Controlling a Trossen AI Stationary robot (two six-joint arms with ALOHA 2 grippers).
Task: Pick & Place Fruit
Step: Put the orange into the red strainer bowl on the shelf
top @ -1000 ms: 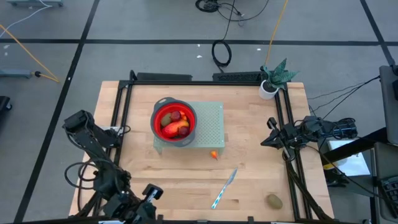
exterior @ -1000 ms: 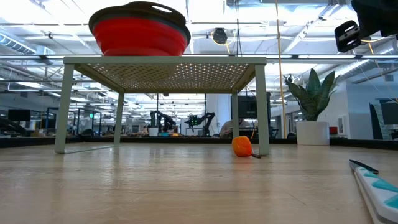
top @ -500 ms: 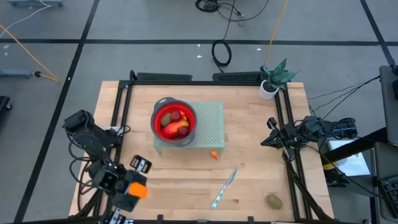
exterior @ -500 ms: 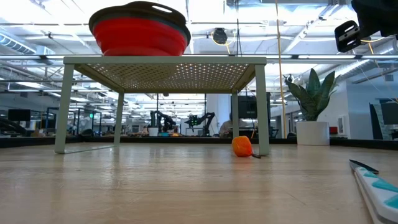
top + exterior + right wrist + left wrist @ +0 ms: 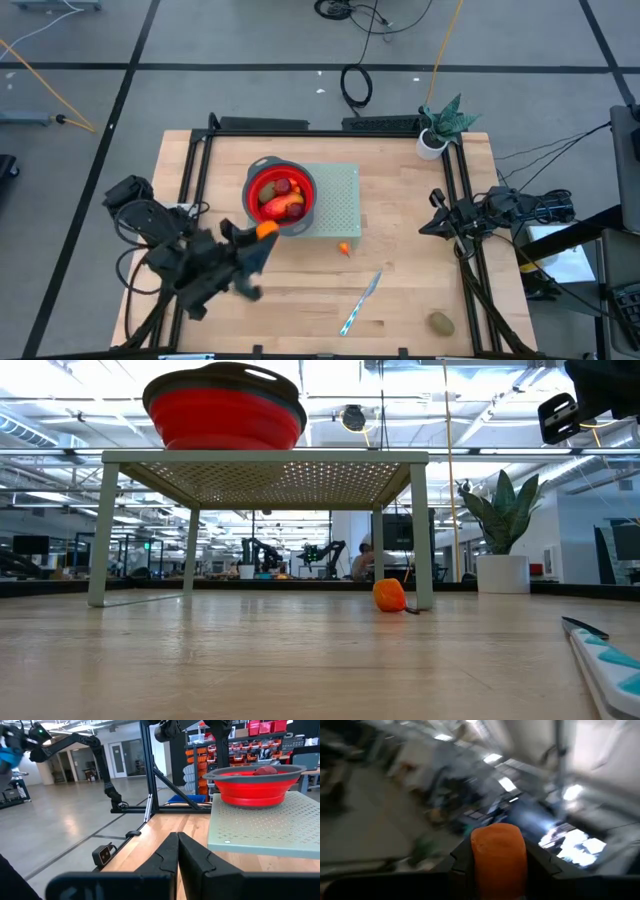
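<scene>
On the pale green perforated metal stand [image 5: 335, 200] near the middle of the light wooden table [image 5: 410, 290] sits the red collapsible bowl with a dark grey rim [image 5: 280, 196], and it serves as the landmark for everything else. Inside the bowl lie several small toy fruits [image 5: 281, 200], red, dark red and orange (their exact count cannot be made out).

Just beside the bowl's near-left rim, the left gripper [image 5: 262, 238] is raised above the table with its dark fingers [image 5: 462, 857] clamped on an orange rounded toy fruit [image 5: 498, 857]; from above, that fruit [image 5: 266, 230] shows as a bright spot almost touching the bowl's edge, and the arm behind it is blurred.

Well to the right of the bowl, over the table's right-hand frame rail, the right gripper [image 5: 430, 225] waits with its fingers [image 5: 167, 855] pressed together on nothing, pointing toward the stand.

Beneath the stand's near-right corner, a small orange fruit [image 5: 390, 595] rests on the wood just beside the stand's leg. Farther toward the table's front from the bowl lies a slim silver-and-blue knife [image 5: 361, 301], flat on the wood. An olive-brown oval fruit [image 5: 441, 323] lies near the front-right corner, well apart from the bowl. Beyond the bowl, toward the back-right corner, a small green plant in a white pot [image 5: 438, 128] stands upright.
</scene>
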